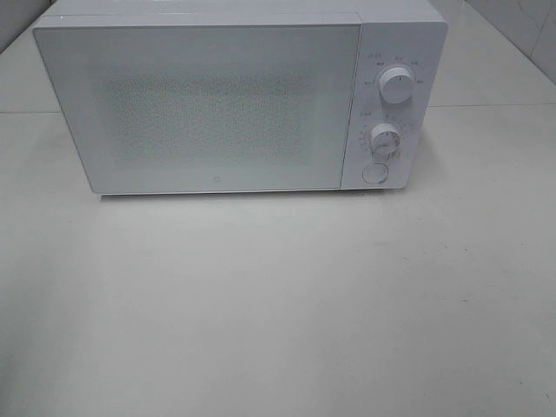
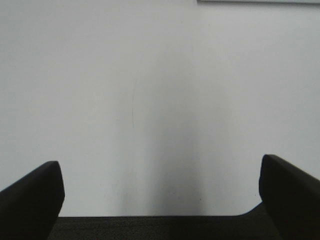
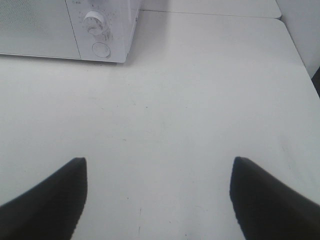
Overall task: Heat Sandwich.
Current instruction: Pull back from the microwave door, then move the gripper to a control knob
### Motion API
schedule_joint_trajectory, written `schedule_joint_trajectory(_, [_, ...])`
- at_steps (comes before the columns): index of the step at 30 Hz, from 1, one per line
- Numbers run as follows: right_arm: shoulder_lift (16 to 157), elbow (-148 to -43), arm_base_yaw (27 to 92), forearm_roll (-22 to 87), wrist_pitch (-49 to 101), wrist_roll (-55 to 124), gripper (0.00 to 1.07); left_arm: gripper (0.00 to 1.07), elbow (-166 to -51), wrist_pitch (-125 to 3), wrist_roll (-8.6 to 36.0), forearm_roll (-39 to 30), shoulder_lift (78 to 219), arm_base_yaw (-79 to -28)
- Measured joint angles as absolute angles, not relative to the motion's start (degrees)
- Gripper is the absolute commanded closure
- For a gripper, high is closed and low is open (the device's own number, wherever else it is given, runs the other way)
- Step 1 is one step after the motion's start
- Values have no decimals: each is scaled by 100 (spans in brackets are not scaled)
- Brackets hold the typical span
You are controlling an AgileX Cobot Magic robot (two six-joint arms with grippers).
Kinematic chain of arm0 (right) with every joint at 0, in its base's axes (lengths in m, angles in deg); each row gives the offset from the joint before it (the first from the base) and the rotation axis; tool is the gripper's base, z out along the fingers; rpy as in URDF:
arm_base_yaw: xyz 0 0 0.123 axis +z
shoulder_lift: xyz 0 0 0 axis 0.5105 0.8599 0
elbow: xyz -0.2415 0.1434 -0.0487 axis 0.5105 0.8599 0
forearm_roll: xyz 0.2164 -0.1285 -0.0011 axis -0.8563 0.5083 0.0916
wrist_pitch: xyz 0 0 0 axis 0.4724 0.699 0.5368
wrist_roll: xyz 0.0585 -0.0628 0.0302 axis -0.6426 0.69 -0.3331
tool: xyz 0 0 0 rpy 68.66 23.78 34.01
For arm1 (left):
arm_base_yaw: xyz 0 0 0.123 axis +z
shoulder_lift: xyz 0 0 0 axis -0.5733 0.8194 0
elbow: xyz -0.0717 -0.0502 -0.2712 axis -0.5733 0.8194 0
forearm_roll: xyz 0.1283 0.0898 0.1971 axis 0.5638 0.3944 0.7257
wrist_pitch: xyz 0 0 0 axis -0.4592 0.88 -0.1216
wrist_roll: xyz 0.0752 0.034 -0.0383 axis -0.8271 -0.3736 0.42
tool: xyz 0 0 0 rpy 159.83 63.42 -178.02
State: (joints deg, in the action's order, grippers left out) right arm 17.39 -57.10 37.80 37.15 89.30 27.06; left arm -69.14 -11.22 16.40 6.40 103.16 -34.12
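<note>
Pale white table (image 1: 278, 304) fills all three views, with grey wall tile just showing at the far corners. From the high camera I see the white microwave (image 1: 234, 95) at the back of it; its door (image 1: 200, 104) on the left is fully closed, its speckled panel too opaque for me to see inside; on the right are the upper knob (image 1: 396, 87), the lower knob (image 1: 385, 139) and the round button (image 1: 374, 173) beneath them.

I cannot find the sandwich in any view; it is not on the table in front of the oven, and whether it sits behind that closed door or off camera I cannot tell. So I cannot say how far along I am; the scene fits a start with nothing loaded as well as a sandwich shut inside. My guess is that the door and the knobs are my next concern.

Neither arm shows in the high view. The left gripper (image 2: 160, 175) hangs over bare table, its dark fingers (image 2: 35, 195) spread as wide as they go, holding and touching nothing. The right gripper (image 3: 158, 167) is also parted, a little less wide, empty, above bare table well short of the microwave's control end (image 3: 102, 30).
</note>
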Motion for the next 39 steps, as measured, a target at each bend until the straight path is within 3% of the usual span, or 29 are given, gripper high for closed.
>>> schedule_joint_trajectory(25, [1739,-5710,3780,3715,8930,2706,31,6,-6685,-1237,1640,599,8030,-3412])
schedule_joint_trajectory(39, [1739,-5710,3780,3715,8930,2706,31,6,-6685,-1237,1640,599,7967,-3412])
